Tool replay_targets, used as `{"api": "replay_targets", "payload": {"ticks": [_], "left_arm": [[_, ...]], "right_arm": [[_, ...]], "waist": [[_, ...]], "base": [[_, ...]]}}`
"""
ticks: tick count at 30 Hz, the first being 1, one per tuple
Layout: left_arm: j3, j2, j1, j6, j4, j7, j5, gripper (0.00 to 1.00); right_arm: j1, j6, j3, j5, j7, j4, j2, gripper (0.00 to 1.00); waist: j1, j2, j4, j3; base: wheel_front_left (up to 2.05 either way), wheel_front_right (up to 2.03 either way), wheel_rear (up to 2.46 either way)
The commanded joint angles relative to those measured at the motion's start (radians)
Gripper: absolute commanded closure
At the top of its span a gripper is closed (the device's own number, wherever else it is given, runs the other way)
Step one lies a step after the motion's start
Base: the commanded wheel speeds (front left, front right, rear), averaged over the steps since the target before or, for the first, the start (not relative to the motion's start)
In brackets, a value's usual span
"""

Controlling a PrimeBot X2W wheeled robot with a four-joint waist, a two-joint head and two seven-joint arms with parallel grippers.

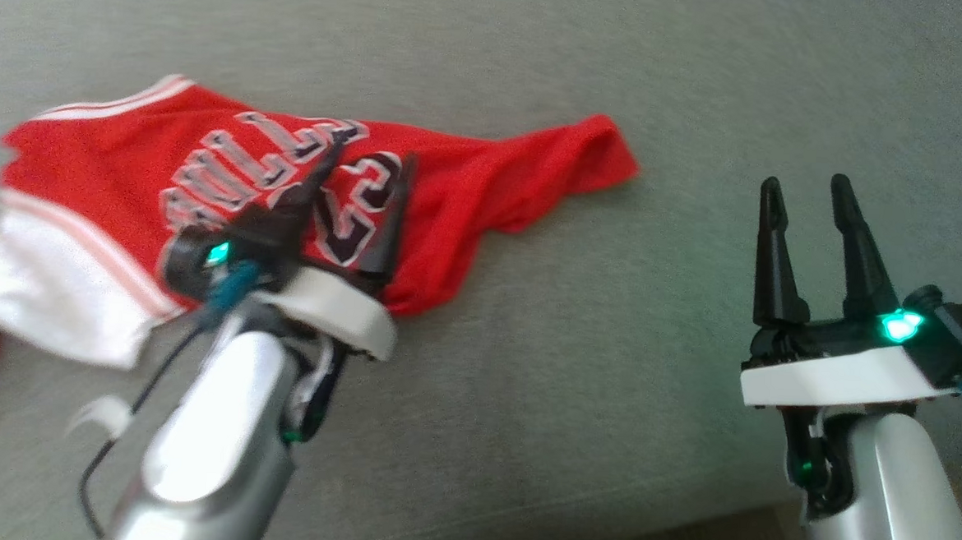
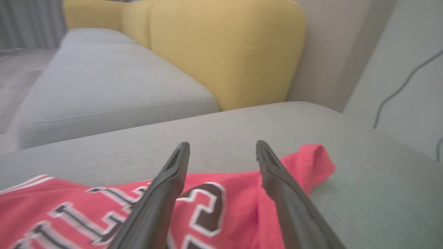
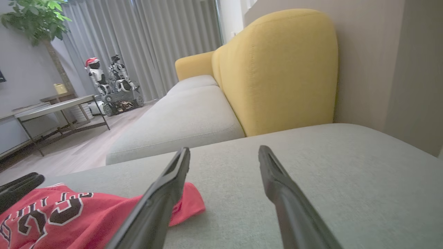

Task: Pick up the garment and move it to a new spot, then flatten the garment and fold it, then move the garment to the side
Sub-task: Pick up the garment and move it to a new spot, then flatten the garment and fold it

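Grey sofa cushion (image 1: 605, 408) carries everything. A yellow backrest (image 3: 277, 69) stands beyond the fingers in both wrist views.

The garment (image 1: 117, 152), a red jersey with lettering and white trim, lies rumpled and not flat, straight on the cushion and in no container. Its long axis runs crosswise to both pairs of fingers. The wide end with the white panel (image 1: 60, 297) lies out to the left of the left fingers. The narrow red tip (image 1: 611, 149) reaches off their right side, toward the right arm.

Left gripper (image 1: 374, 151) hangs over the middle of the jersey. Its fingers (image 2: 166, 193) are apart with no cloth between them, and the printed number sits under and between them. Can't tell whether the tips touch the fabric.

Right gripper (image 1: 806, 184) is over bare cushion, fingers (image 3: 277, 193) apart and empty. The jersey lies to their left, with only its red tip near them.

Judgement: the left arm is much nearer. The jersey looks set down, and flattening looks like the next step. For that, each arm needs an end along the long axis, so the right arm must reach left for the tip.
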Motion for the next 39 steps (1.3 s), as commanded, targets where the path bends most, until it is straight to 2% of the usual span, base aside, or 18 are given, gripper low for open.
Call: {"api": "replay_targets", "payload": {"ticks": [1,6,13,26,39], "left_arm": [[0.043,0.021,-0.011,0.011,-0.045,-0.009,-0.007,0.00],[0.134,0.067,0.068,0.055,-0.105,-0.025,-0.037,0.00],[0.221,0.127,0.178,0.065,-0.149,-0.030,-0.064,0.00],[0.212,0.167,0.361,0.063,-0.186,-0.030,-0.053,0.00],[0.210,0.178,0.430,0.078,-0.216,-0.018,-0.069,0.00]], "right_arm": [[0.010,-0.001,0.015,-0.008,0.006,-0.040,-0.004,0.00],[0.027,-0.001,-0.004,-0.045,0.044,-0.049,-0.004,0.00],[0.046,-0.001,-0.016,-0.086,0.080,-0.036,-0.004,0.00],[0.151,-0.001,-0.040,-0.116,0.120,-0.004,-0.004,0.00],[0.201,-0.001,-0.040,-0.114,0.144,-0.022,-0.004,0.00]], "waist": [[0.0000,0.0000,0.074,-0.051],[0.0000,0.0000,0.157,-0.084],[0.0000,0.0000,0.227,-0.132],[0.0000,0.0000,0.226,-0.251],[0.0000,0.0000,0.228,-0.293]], "base": [[0.00,0.00,0.00],[0.00,0.00,0.00],[0.00,0.00,0.00],[0.00,0.00,0.00],[0.00,0.00,0.00]]}}
